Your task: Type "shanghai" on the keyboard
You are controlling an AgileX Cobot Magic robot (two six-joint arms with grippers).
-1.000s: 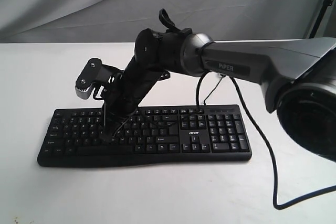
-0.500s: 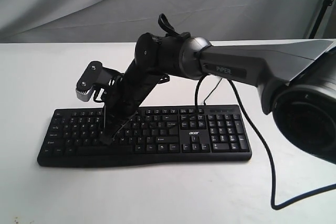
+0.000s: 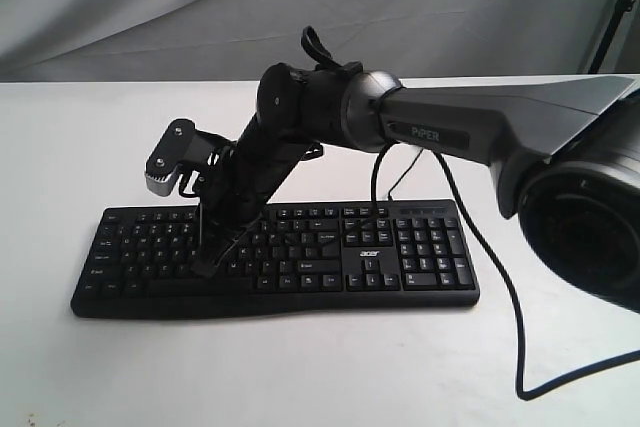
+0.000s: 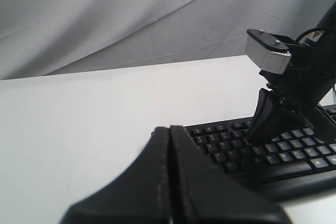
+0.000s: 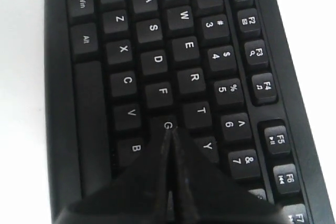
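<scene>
Right jaws, pressed together, point at the G key (image 5: 167, 125) of the keyboard (image 3: 300, 272) on the white worktop (image 3: 300, 367), hiding the keys beyond it; contact is unclear. Left jaws, likewise closed and holding nothing, hang off the keyboard's left end.

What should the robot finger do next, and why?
Probably press straight down: the shut right gripper points at the G key of the keyboard, and "shanghai" needs G. I cannot tell if it touches yet.

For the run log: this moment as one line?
right gripper: shut, tip at G key | left gripper: shut, off the flat black plastic keyboard
</scene>
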